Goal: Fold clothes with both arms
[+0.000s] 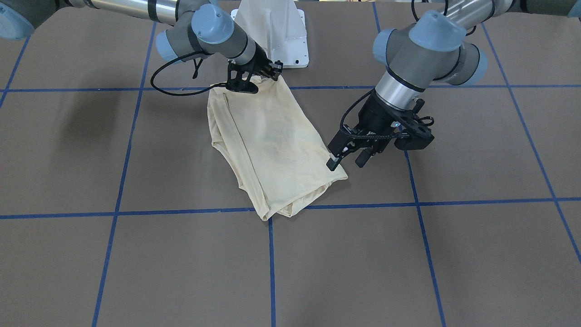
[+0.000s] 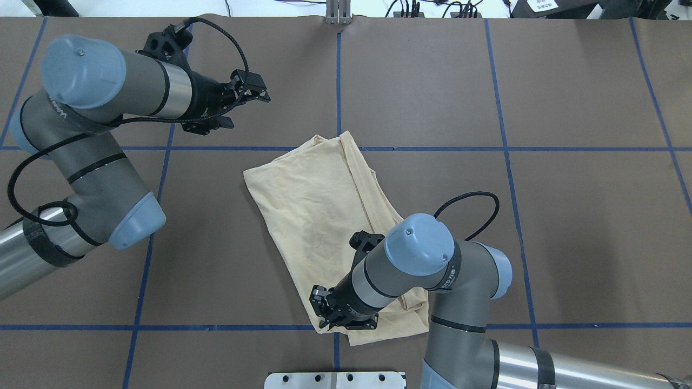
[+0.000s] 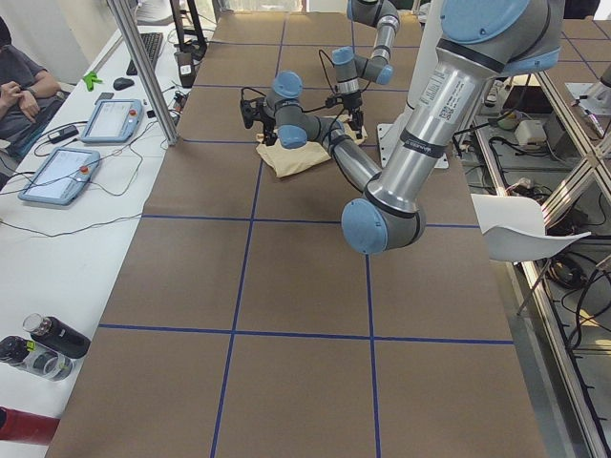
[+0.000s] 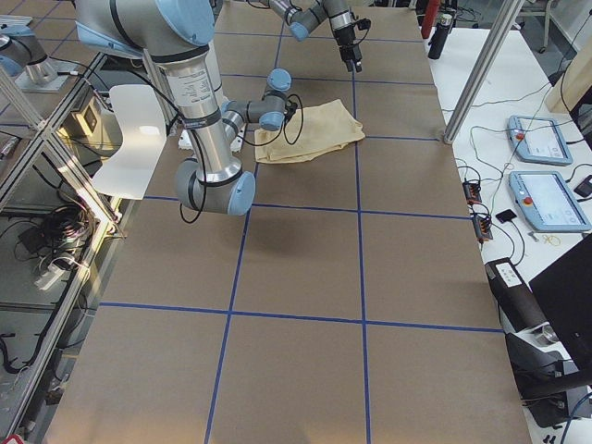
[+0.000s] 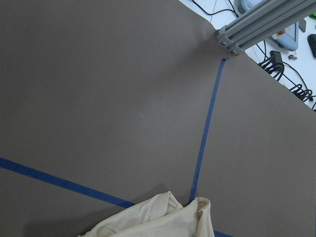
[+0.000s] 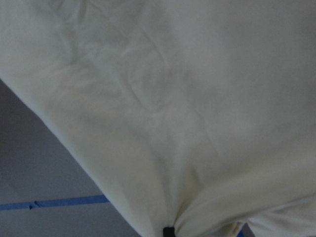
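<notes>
The pale cream-yellow shirt [image 1: 272, 145] [image 2: 313, 205] lies folded into a long slanted rectangle in the middle of the brown table, plain side up. My right gripper [image 1: 268, 72] [image 2: 327, 313] is at the shirt's corner nearest the robot base, shut on the cloth, which rises bunched to its fingers. In the right wrist view the fabric [image 6: 173, 98] fills the frame and gathers at a black fingertip [image 6: 168, 231]. My left gripper [image 1: 347, 161] [image 2: 246, 111] hangs open and empty above the table, off the shirt's far end. The shirt's tip [image 5: 158, 219] shows low in the left wrist view.
The white pedestal base [image 1: 281, 27] stands just behind the held corner. Blue tape lines [image 1: 271, 263] grid the brown table. An aluminium post [image 5: 256, 24] stands at the far edge. A person [image 3: 14, 86], tablets and bottles are at a side table; a white chair [image 4: 129, 129] is beside the robot.
</notes>
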{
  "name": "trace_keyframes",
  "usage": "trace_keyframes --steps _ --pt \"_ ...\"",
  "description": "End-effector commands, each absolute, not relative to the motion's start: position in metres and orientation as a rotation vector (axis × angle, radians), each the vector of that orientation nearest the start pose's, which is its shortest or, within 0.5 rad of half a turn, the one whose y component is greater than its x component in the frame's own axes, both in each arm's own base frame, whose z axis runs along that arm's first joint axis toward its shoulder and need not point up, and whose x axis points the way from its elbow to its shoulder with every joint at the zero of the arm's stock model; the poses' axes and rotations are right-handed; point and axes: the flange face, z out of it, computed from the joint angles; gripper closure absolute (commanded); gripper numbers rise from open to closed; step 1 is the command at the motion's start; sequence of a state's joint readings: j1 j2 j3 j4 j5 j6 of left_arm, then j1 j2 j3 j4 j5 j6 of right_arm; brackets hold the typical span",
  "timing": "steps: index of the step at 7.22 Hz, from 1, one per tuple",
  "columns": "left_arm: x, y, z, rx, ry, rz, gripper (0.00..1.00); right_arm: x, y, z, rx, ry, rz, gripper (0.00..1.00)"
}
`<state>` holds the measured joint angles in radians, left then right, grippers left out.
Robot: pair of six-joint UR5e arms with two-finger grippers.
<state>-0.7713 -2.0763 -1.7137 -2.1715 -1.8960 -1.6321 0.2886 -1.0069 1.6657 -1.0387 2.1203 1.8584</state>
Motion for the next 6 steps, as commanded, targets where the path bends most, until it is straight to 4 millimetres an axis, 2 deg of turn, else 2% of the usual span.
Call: trace_keyframes --steps 1,2,3,4,6 --pt "0.387 -0.514 0.232 0.157 1.278 -0.503 0.01 -0.616 -0.255 0.211 -0.489 -1.161 0.155 0.01" --pt "0.388 -0.513 0.232 0.157 1.280 -0.501 0.01 -0.615 -0.255 0.210 -0.488 -1.166 0.152 0.00" --pt "0.392 -0.509 0.232 0.150 1.281 -0.492 0.01 -0.608 -0.265 0.212 -0.475 -1.170 0.162 0.00" --pt "0.405 -0.504 0.237 0.137 1.273 -0.480 0.01 -0.596 -0.286 0.211 -0.456 -1.181 0.189 0.00" --pt "0.434 -0.499 0.261 0.111 1.237 -0.462 0.01 -0.565 -0.341 0.210 -0.398 -1.207 0.267 0.00"
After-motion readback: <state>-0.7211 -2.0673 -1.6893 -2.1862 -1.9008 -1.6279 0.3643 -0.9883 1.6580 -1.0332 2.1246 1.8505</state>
